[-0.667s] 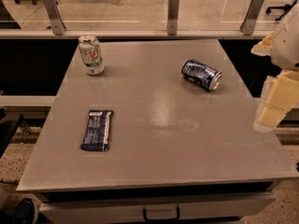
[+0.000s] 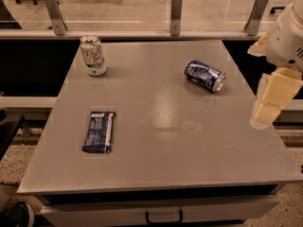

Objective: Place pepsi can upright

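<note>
Lying on its side in the far right part of the grey table (image 2: 189, 169), the pepsi can (image 2: 204, 75) points its silver end toward the table's right edge and slightly toward us. We see the gripper (image 2: 266, 109) hanging over that right edge, nearer to us than the can and apart from it; it is spread fully open. At the far left corner a white-and-green can (image 2: 93, 56) stands upright. A dark blue snack bar wrapper (image 2: 99, 131) lies flat on the left side, well apart from both cans.
</note>
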You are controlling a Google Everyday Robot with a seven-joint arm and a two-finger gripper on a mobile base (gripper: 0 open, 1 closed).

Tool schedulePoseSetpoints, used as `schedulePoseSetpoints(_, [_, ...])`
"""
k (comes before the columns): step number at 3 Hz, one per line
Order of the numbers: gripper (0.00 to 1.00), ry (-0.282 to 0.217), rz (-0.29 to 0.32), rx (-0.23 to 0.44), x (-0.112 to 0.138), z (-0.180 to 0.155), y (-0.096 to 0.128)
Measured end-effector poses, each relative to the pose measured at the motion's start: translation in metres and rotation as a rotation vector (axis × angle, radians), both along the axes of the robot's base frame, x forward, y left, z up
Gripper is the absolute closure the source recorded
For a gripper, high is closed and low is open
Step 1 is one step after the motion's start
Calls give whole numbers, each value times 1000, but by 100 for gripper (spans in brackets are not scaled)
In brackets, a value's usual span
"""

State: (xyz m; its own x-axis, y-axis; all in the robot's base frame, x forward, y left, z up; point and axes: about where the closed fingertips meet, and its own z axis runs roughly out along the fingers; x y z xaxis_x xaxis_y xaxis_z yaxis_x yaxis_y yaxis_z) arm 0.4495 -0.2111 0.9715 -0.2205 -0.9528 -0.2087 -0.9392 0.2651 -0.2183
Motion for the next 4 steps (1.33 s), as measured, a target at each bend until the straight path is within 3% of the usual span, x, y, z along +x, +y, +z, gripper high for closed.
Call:
schedulePoseSetpoints(2, [0, 49, -28, -20, 70, -31, 9])
schedulePoseSetpoints(4, [0, 48, -147, -24, 144, -53, 7])
